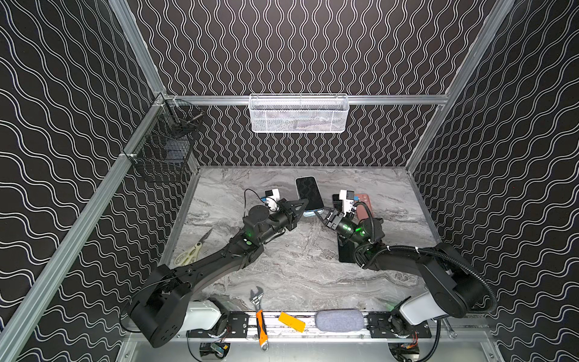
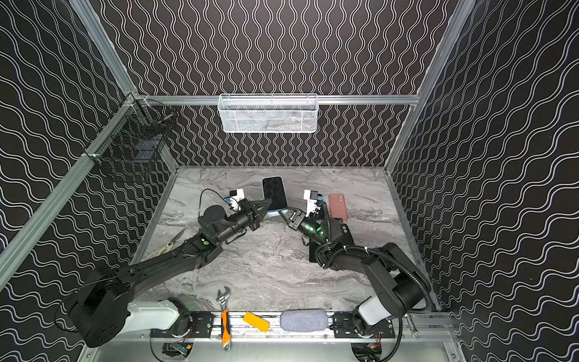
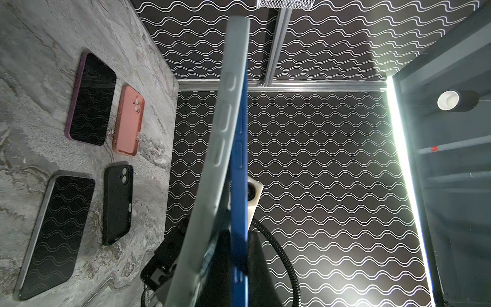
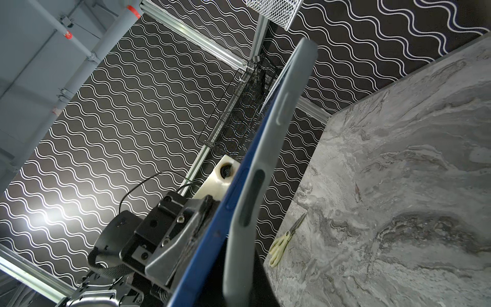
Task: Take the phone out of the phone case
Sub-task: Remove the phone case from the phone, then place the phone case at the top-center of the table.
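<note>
Can't read the white mesh basket's [image 1: 298,120] contents, too blurry. Only catching a corner of a black flat thing [image 1: 344,254] under the right arm [image 1: 438,272]. Losing part of the scissors [image 2: 169,244] behind the left arm [image 2: 175,263], plus the blue phone [image 3: 239,186] and gray phone case [image 3: 220,133] ends past the wrist views' edges.

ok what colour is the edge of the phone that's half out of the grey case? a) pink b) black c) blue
c: in the left wrist view the phone shows a blue edge, with a gap opening between it and the grey case.
</note>
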